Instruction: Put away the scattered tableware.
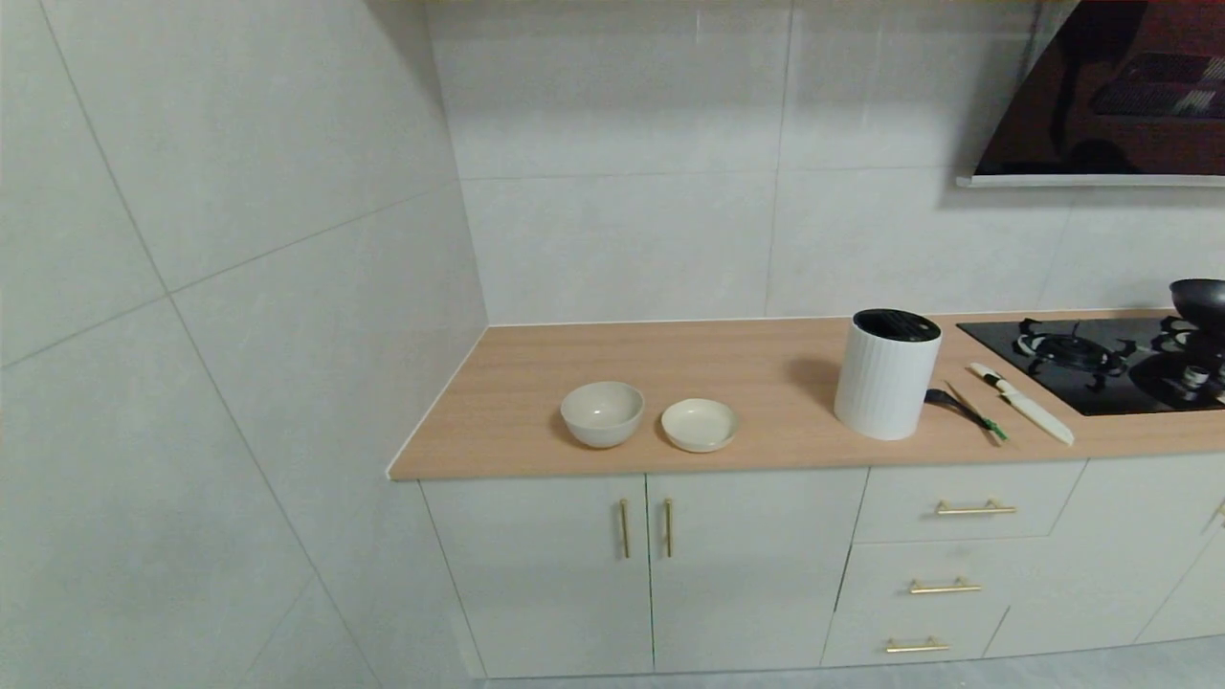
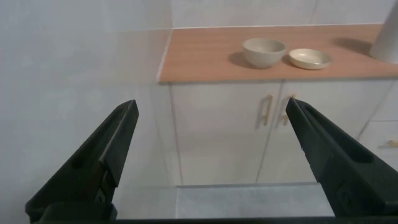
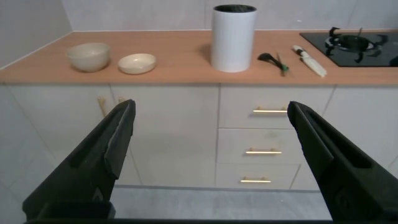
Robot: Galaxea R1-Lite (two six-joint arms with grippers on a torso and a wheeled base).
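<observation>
While your left gripper (image 2: 211, 104) and right gripper (image 3: 211, 106) hang spread and empty, the knife (image 1: 1022, 415) lies flat near the counter (image 1: 536, 383) edge; a shallow pinch could skid it off.

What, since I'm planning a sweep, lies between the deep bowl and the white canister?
In the head view, a shallow dish beside the bowl, then bare countertop.

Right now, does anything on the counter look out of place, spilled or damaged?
Nothing looks spilled or broken. A black spoon and a knife lie loose on the counter between the white holder and the hob, not in the holder. The bowl and dish sit upright.
</observation>
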